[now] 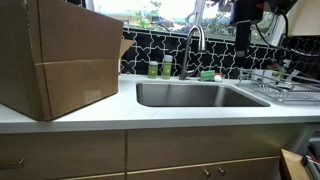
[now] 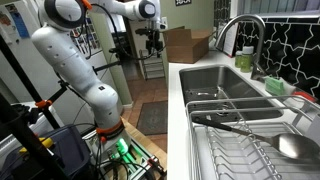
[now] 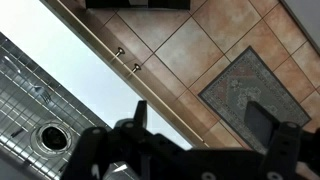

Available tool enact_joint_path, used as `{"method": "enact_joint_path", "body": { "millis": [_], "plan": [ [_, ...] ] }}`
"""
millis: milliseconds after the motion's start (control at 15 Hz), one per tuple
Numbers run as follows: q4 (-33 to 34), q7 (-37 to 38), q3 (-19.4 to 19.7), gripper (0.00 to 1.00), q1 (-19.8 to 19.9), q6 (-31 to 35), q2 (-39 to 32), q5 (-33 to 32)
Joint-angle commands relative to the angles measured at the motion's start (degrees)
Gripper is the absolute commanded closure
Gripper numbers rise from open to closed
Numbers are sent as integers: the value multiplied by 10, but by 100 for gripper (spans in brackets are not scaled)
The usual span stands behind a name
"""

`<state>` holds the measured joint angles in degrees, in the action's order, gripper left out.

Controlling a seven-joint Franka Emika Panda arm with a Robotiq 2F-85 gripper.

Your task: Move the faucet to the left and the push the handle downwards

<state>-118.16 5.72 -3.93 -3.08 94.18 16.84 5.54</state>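
1. Faucet (image 1: 193,42) stands upright at the far side of the sink (image 1: 180,93), spout arching nearward; its handle is too small to make out.
2. Claw (image 1: 245,22) hangs high, right of the faucet and well apart, released and empty; I'd say it needs to drop leftward.

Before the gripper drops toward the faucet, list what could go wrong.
1. The green bottles stand beside the faucet; reaching for the handle might knock them over.
2. The gripper hangs high, off the counter; coming in, it could clip the dish rack.
3. The handle is too small to make out, so the gripper may miss it.
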Motion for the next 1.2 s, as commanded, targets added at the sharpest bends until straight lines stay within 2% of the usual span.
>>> {"method": "enact_joint_path", "body": {
  "millis": [0, 400, 467, 800, 1133],
  "plan": [
    [1, 0, 0, 0, 1, -1, 0, 0],
    [1, 0, 0, 0, 1, -1, 0, 0],
    [28, 18, 11, 0, 13, -34, -22, 6],
    [121, 48, 57, 0, 64, -40, -74, -23],
    [235, 91, 69, 0, 89, -61, -144, -121]
  ]
}}
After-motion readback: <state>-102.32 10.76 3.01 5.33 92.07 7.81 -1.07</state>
